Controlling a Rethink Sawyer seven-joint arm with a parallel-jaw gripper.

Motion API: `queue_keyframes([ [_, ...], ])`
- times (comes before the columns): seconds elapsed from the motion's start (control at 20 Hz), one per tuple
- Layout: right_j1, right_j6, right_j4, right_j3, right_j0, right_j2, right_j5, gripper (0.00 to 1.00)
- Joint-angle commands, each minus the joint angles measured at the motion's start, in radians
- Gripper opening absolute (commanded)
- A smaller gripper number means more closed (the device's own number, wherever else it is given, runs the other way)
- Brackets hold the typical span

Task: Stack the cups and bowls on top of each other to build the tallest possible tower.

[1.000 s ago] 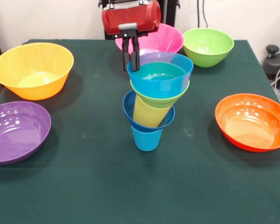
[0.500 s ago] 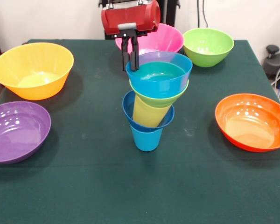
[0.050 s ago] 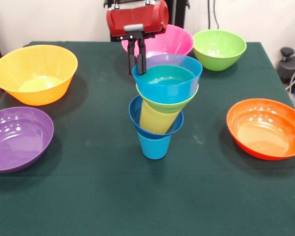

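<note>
A tower stands mid-table: a light blue cup (image 3: 154,145) at the bottom, then a dark blue bowl (image 3: 136,117), a yellow cup (image 3: 156,121), a lime green bowl (image 3: 170,104) and a light blue bowl (image 3: 170,89) on top. The upper part leans to the right. My gripper (image 3: 138,69) comes down from the red wrist, and its dark fingers (image 3: 133,61) pinch the top bowl's back left rim. It is shut on that rim.
Larger bowls ring the tower: yellow-orange (image 3: 34,73) at back left, purple (image 3: 17,137) at front left, pink (image 3: 174,42) behind the wrist, green (image 3: 219,49) at back right and orange (image 3: 265,129) at right. Dark green cloth covers the table.
My gripper and the light blue bowl in it have shifted very slightly left. The lime green bowl and the yellow cup have too, while the loose bowls have stayed put.
</note>
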Motion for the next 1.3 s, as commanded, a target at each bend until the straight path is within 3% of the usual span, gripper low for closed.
queue_keyframes([
  [0.05, 0.016, 0.062, -0.012, 0.006, 0.012, -0.013, 0.056, 0.00],
  [0.9, 0.016, 0.062, -0.010, 0.007, 0.007, -0.005, 0.064, 0.00],
  [0.95, 0.016, 0.063, -0.009, 0.005, 0.010, -0.009, 0.061, 1.00],
  [1.3, 0.017, 0.064, -0.010, 0.004, 0.009, -0.006, 0.057, 1.00],
])
